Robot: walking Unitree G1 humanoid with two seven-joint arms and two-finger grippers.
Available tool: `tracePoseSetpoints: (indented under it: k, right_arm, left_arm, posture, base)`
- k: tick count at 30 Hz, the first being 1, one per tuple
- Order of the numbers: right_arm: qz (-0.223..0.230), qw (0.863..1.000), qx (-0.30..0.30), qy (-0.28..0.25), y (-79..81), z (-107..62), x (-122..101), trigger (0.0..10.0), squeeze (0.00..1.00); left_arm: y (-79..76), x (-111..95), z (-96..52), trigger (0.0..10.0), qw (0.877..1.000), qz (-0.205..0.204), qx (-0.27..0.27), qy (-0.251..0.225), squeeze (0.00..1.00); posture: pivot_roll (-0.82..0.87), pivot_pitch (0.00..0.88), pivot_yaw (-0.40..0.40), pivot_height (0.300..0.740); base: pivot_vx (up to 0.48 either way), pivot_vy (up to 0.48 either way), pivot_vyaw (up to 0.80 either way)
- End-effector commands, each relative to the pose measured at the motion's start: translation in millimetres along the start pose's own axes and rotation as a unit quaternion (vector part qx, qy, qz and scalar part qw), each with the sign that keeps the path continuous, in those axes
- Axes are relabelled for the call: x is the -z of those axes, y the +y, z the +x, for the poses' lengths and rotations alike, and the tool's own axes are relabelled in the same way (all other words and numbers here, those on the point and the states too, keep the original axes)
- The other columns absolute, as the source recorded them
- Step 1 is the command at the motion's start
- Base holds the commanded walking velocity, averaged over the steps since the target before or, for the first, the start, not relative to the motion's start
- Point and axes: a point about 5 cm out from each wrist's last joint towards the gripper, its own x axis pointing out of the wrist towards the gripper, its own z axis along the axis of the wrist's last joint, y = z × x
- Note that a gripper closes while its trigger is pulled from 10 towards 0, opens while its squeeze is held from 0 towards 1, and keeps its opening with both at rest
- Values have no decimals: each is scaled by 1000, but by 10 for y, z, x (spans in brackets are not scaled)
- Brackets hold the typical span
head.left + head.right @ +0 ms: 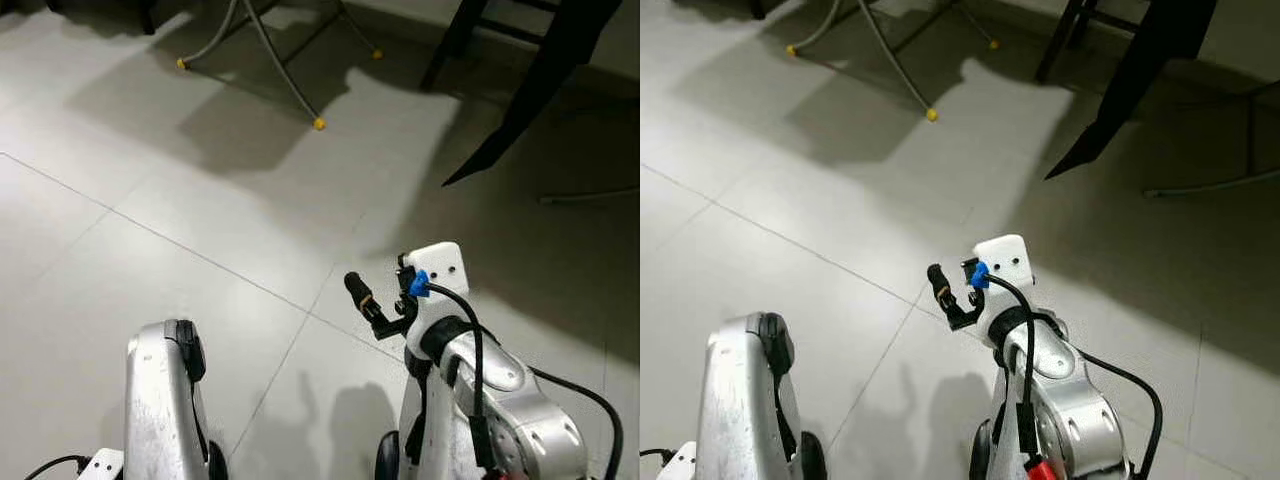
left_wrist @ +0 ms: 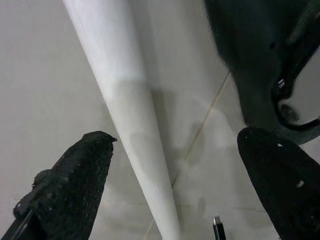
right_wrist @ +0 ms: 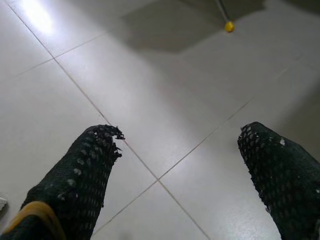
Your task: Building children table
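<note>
head stereo pair looking down at tiled floor (image 1: pixel 200 200), wrist cameras close above same floor

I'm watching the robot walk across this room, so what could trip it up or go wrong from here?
The metal legs with yellow feet spread across the tiled floor ahead; walking straight on could catch a foot on them. The dark furniture leg slants out low on the right side, where the raised right gripper, fingers open and empty, could clip it. The loose black cable looping off the right arm might snag.
</note>
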Motion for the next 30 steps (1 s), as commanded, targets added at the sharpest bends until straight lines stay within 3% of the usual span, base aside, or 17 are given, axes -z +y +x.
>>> tracePoseSetpoints:
  k: [1,4,6,13,30]
  right_arm:
    - [4,1000,-9,1,44,-26,-13,10000,0]
    - [5,1000,-15,-2,60,11,-50,10000,0]
    - [7,1000,-18,-7,77,38,-96,10000,0]
    - [8,1000,-18,-9,91,36,-132,10000,0]
    - [6,1000,-20,3,61,-4,-131,10000,0]
  left_arm:
    - [-25,181,28,10000,1000,-15,-1,23,0]
    - [-19,88,42,10000,1000,-15,-14,-4,0]
    - [15,-99,43,10000,998,-21,-37,-54,0]
    - [-69,-314,90,10000,997,-23,-14,-78,0]
    - [-38,-236,130,10000,996,-7,-52,-73,0]
  posture:
    - [-57,399,-73,300]
    - [-60,426,-79,300]
    - [-62,439,-83,300]
    - [-78,465,-83,300]
    - [-102,487,-105,300]
  base:
    - [0,0,0]
    - [0,0,0]
    - [0,0,0]
    - [0,0,0]
    - [0,0,0]
